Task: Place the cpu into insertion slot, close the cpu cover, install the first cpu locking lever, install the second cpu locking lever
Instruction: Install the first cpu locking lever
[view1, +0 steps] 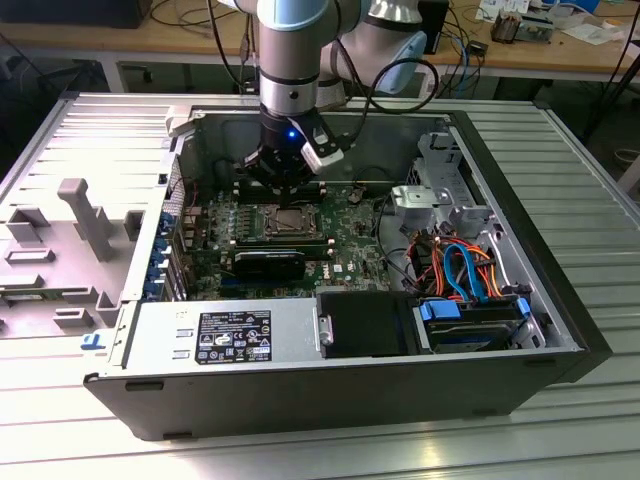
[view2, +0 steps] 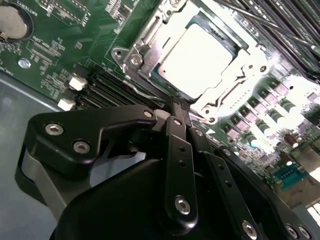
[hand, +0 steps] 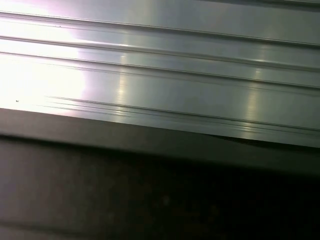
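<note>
Jaws (view2: 181, 106) pressed together, tips just beside cpu cover (view2: 150, 37); cpu (view2: 197, 57) seated in insertion slot; cover down

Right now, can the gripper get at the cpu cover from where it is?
Probably yes. In the second wrist view the gripper sits just beside the cpu cover, which lies over the cpu, with nothing between them.

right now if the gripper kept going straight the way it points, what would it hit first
Probably the cpu cover at the socket's near edge, closed around the cpu. The gripper points down at that edge of the green motherboard; depth is hard to judge.
</note>
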